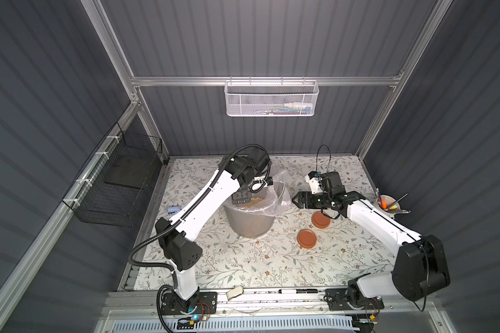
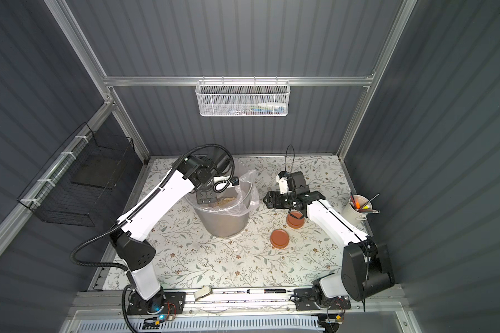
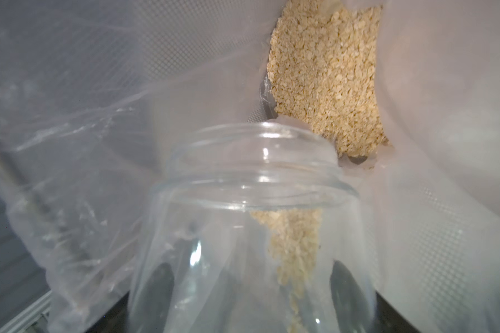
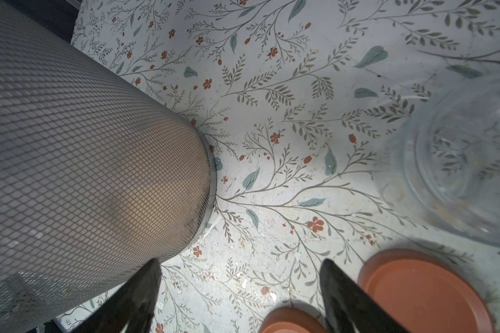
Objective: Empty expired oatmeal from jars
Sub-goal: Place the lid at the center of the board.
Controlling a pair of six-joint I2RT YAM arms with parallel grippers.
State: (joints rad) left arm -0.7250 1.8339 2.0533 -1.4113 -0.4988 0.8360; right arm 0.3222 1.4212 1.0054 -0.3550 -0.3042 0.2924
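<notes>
From my remote seat I can read no text, brand, number or sign anywhere; the only print is a dark label on the white marker pen (image 1: 293, 291) lying on the silver front rail (image 1: 257, 301), too small to read.

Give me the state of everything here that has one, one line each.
Left gripper: shut on held jar.
Held jar: lid off, tipped into bin, some oatmeal inside.
Second jar: lid off, looks empty, on table.
Two lids: off, lying on table.
Bin: lined, holds oatmeal.
Right gripper: open, empty.
</notes>
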